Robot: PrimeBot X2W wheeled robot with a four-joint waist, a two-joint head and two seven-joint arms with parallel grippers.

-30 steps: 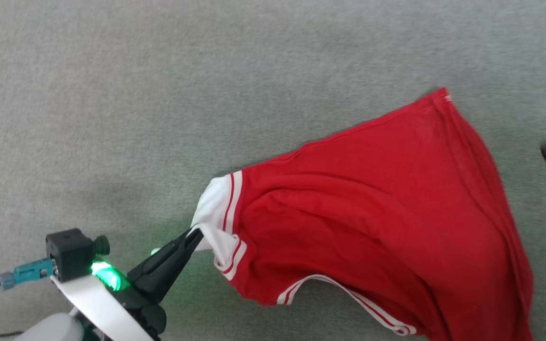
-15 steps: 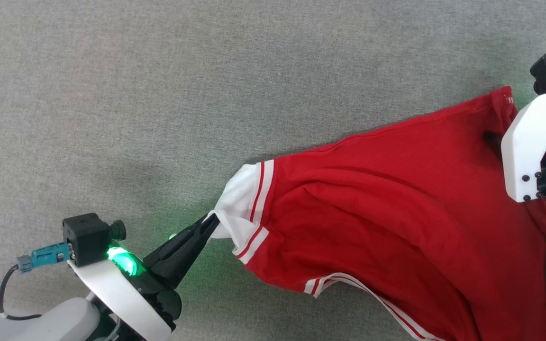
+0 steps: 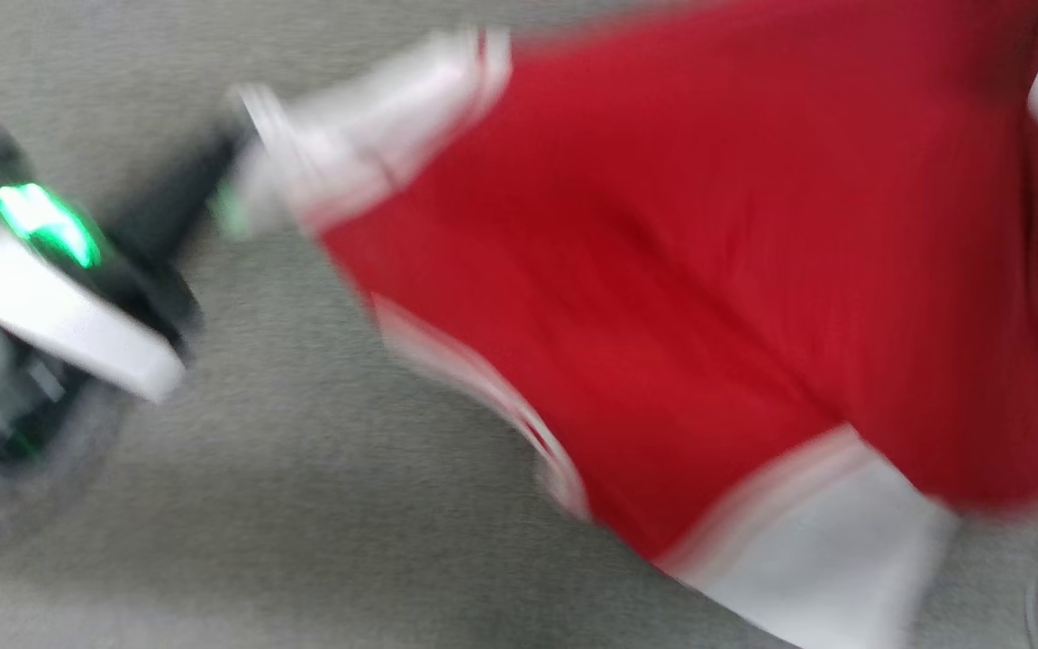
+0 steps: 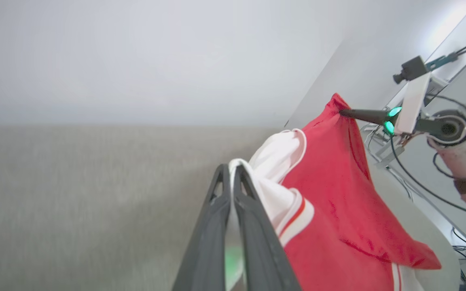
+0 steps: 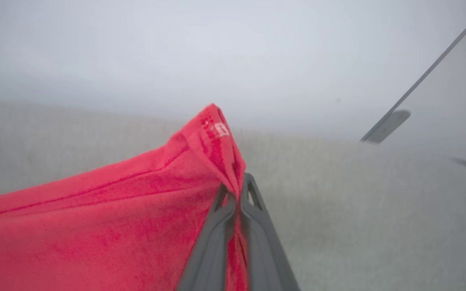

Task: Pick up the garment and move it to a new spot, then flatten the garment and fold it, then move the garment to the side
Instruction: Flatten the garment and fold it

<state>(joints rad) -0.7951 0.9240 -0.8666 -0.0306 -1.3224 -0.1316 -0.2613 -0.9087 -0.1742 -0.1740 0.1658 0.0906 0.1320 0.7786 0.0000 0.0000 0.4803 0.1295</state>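
While both pairs of fingers pinch the garment [image 3: 708, 270], the pick-up-and-move step looks in hand
Left gripper [image 4: 229, 169] grips a white sleeve [image 4: 275, 161], right gripper [image 5: 237, 186] a red corner by a small white label [image 5: 221, 129], so the shirt hangs stretched between them over the grey table [image 3: 303, 541] (the head view is smeared, so whether any cloth touches it I cannot tell); next, I judge, both arms should carry it to a fresh spot and lower it with the grips held apart, so it lands flat
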